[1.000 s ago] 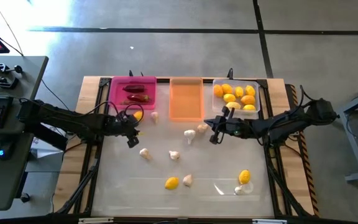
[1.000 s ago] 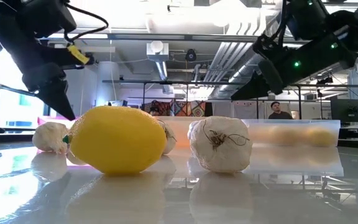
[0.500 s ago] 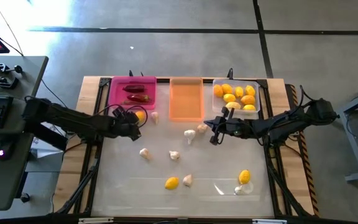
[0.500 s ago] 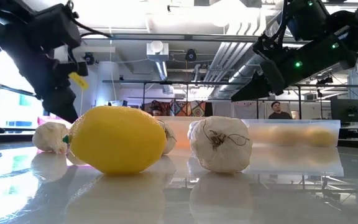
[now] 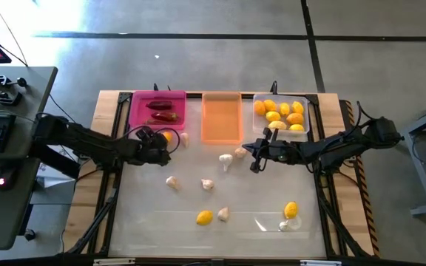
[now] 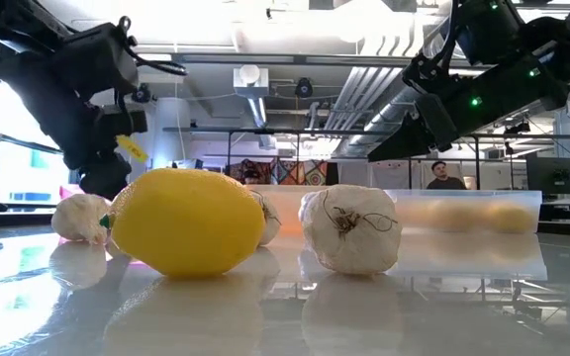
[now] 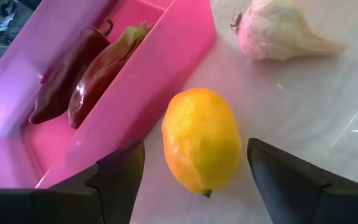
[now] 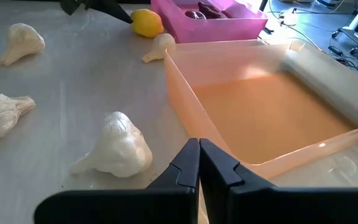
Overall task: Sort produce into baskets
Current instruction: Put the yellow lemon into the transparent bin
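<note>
Tabletop (image 5: 146, 222): left pincer (image 7: 194, 177) wide round lemon (image 7: 201, 140) (pink tray (image 7: 166, 56) alongside), right pincer (image 8: 199, 163) closed.

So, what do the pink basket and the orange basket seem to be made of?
Pink basket: looks like opaque moulded plastic, smooth with a slight sheen along its thin straight walls. Orange basket: apparently translucent plastic, glossy; light passes through its thin walls and the rim catches highlights. Both judged by look only.
</note>
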{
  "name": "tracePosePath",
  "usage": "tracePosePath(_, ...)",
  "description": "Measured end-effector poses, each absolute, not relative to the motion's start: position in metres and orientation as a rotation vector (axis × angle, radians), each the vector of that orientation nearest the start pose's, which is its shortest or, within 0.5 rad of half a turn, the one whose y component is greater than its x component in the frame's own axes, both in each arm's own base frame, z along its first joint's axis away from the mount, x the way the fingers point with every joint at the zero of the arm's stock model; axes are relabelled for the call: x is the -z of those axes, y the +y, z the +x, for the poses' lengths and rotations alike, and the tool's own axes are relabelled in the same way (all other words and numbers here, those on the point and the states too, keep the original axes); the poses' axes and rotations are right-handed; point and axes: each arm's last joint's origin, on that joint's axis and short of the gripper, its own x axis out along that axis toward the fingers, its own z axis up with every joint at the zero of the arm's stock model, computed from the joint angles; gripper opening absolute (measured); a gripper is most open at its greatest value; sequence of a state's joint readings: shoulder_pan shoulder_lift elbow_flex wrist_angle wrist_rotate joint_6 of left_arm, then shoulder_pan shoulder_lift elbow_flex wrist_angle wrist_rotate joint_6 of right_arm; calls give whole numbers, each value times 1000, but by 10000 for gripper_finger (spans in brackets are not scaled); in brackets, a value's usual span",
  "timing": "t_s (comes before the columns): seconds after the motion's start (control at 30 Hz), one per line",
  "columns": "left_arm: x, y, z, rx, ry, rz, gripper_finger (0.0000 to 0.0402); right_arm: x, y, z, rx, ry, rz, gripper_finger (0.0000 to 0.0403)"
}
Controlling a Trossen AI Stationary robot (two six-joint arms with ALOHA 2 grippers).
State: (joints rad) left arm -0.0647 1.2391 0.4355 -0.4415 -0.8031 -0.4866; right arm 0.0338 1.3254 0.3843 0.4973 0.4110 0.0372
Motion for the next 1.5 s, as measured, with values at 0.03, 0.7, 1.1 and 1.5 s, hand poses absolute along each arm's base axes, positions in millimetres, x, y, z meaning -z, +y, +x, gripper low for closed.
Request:
tracePosePath(0.03, -134, 9, 177, -887, 955, 119, 273, -156, -4, 234, 379, 428, -62, 0)
tracePosePath(0.7, -114, 17, 182, -913, 1062, 147, 263, -156, -4, 234, 379, 432, -63, 0)
tracePosePath(1.1, -114, 16, 185, -826, 1093, 192, 165, -156, -4, 234, 379, 436, -64, 0)
tracePosePath(1.5, -117, 8, 191, -667, 1072, 106, 72, -153, -4, 232, 380, 465, -56, 0)
